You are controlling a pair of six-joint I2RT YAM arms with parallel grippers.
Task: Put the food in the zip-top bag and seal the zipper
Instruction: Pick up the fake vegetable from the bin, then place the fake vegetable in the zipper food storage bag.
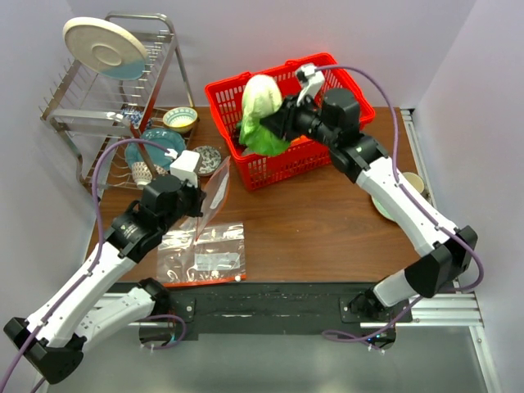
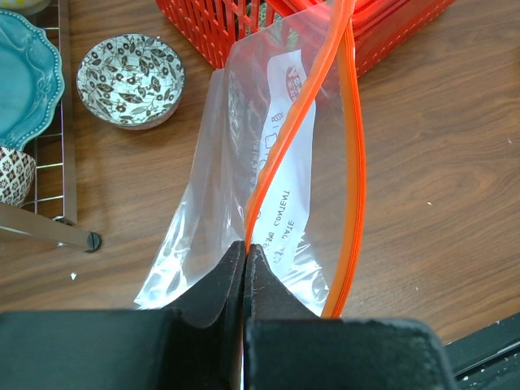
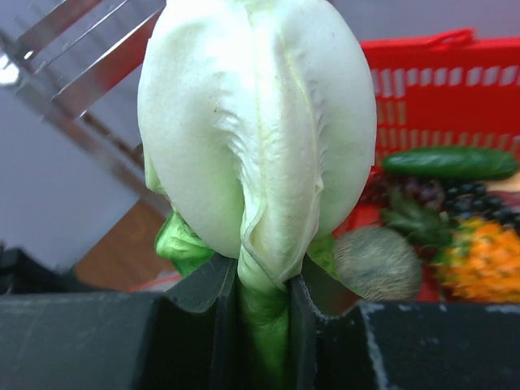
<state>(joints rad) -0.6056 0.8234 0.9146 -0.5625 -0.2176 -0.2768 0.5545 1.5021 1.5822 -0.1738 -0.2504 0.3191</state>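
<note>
My left gripper [image 2: 244, 248] is shut on one lip of the zip-top bag [image 2: 284, 187] and holds it upright off the table. The bag's mouth gapes between the two orange zipper [image 2: 296, 122] strips. In the top view that bag [image 1: 214, 190] hangs just right of the left gripper [image 1: 199, 196]. My right gripper [image 3: 262, 280] is shut on the leafy end of the pale napa cabbage [image 3: 256, 122], which is lifted above the red basket [image 1: 286, 160]. The cucumber [image 3: 451, 162] and a brown fuzzy round fruit [image 3: 378, 262] lie in the basket.
A second clear bag [image 1: 209, 255] lies flat near the table's front edge. A pineapple [image 3: 483, 260] and dark grapes [image 3: 455, 195] share the basket. The dish rack [image 1: 74, 123], a teal plate [image 1: 155, 147] and a patterned bowl [image 2: 130, 80] stand at the left.
</note>
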